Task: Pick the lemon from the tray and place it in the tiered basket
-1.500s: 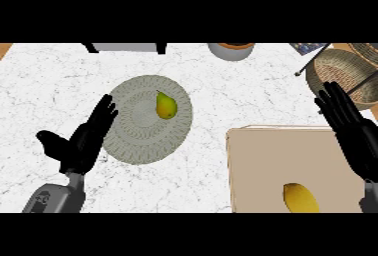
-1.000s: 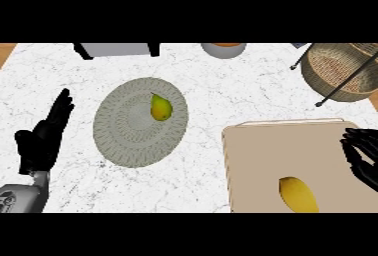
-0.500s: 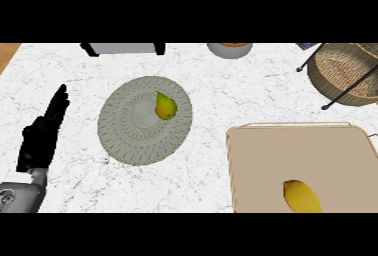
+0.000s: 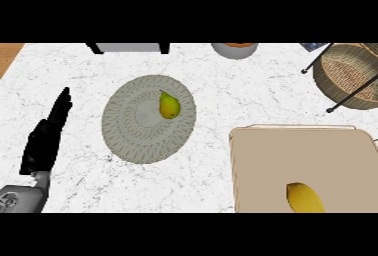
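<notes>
Desk [image 4: 244, 100]: a white marbled top is seen from steeply above and fills nearly the whole view; a strip of wooden surface [image 4: 9, 55] is seen beyond its far left corner.
Left hand [image 4: 49, 135]: shown near the left edge on a grey forearm, edge-on to the view, with the fingers held straight and pressed together, pointing away from the robot; nothing is held, and it is kept well apart from the plate.
Right hand: not shown in the view.
Dark object [image 4: 129, 47]: a grey box with black edges is cut off by the far edge of the desk, left of centre.
Plate [image 4: 125, 135]: a round, grey, ribbed plate is laid left of centre on the desk.
Pear [image 4: 169, 105]: a yellow-green pear is laid on the upper right part of the plate, stem end pointing away.
Bowl [image 4: 235, 49]: a grey bowl with an orange inside is partly cut off at the far edge.
Tray [image 4: 295, 155]: a beige rectangular tray is set at the lower right, near the plate but not touching it.
Lemon [image 4: 304, 197]: the yellow lemon is lying on the tray, near its closer edge, partly cut off by the lower border.
Tiered basket [image 4: 347, 80]: a woven basket on a black wire frame is placed at the far right corner, beyond the tray; a bare strip of desk lies between them.
</notes>
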